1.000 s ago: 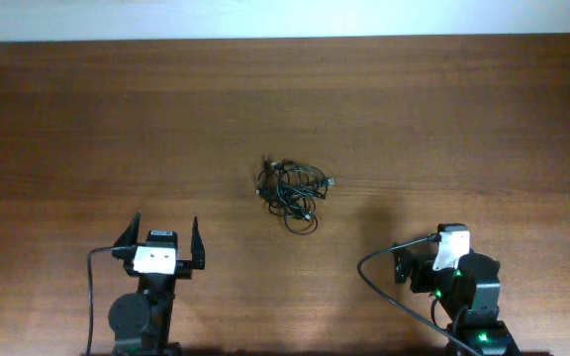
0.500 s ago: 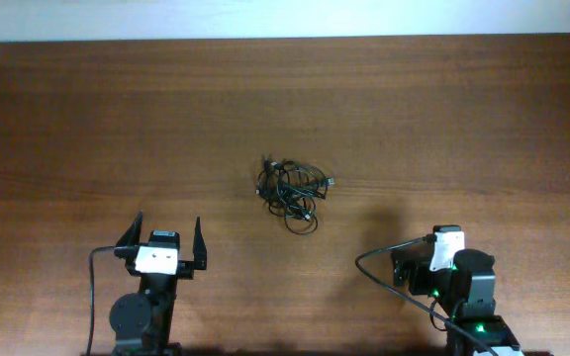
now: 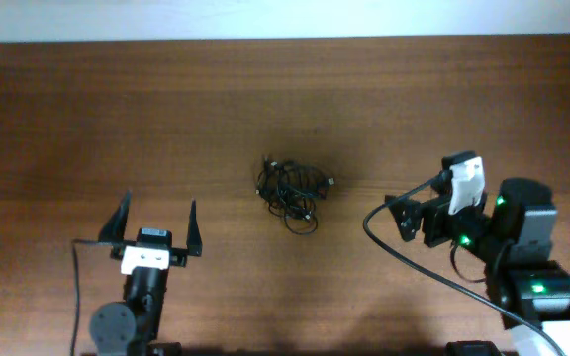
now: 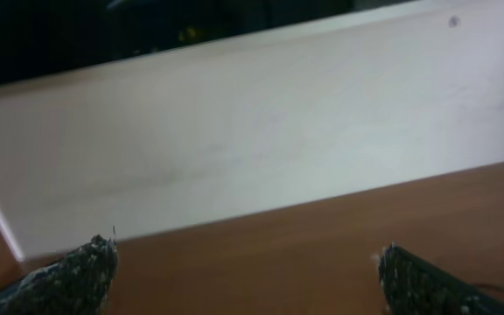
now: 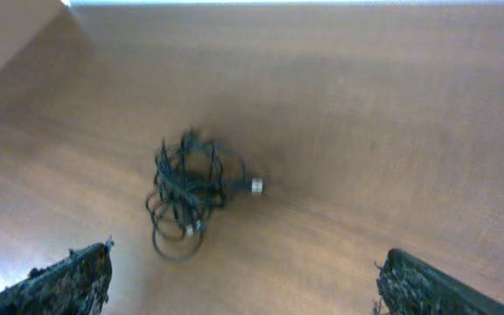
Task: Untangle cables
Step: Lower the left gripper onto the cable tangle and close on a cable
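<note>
The cables (image 3: 292, 190) lie as one knotted black clump at the middle of the wooden table (image 3: 166, 109), with a silvery plug (image 3: 330, 182) sticking out to the right. In the right wrist view the cables (image 5: 189, 194) sit ahead and left of centre, plug (image 5: 256, 185) to the right. My right gripper (image 3: 397, 218) is open, right of the clump and apart from it; it (image 5: 248, 267) holds nothing. My left gripper (image 3: 158, 206) is open near the front left, well away from the clump. In its own view it (image 4: 248, 262) is empty, facing the table and the pale wall.
A thick black robot cable (image 3: 404, 262) loops from the right arm (image 3: 518, 227) over the table's front right. The left arm's base (image 3: 117, 321) stands at the front edge. A white wall (image 4: 252, 131) borders the table's far side.
The right arm has swung up and forward from the front edge, its gripper now further from the edge and level with the clump. The left gripper shifted slightly left and forward. The cables have not moved.
</note>
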You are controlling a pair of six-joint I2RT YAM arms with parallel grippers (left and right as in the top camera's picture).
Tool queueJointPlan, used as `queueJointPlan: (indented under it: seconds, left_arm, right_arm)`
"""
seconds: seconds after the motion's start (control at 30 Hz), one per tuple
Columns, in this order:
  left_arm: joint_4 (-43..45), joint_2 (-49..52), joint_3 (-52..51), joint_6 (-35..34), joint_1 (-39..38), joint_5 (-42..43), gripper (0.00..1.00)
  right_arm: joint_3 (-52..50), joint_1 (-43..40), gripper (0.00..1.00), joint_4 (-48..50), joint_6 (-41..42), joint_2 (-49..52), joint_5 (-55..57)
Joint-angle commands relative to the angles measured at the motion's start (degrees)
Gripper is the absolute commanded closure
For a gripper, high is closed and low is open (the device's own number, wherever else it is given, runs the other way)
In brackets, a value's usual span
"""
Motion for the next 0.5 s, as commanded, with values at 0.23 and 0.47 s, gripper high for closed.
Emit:
queueJointPlan:
  seconds: [0.23,0.47]
  left_arm:
    - [-20.31,46.66,45.77,3.80,-0.13,17.57,0.01]
    - [-38.77,70.29,64.22,1.36,-0.13,26.82,0.01]
  right_arm:
    - [14.32,0.33,0.01,-9.42,-4.24,4.33,-7.67]
    - [14.27,0.33,0.01,-9.29,-4.22,13.51,-22.38]
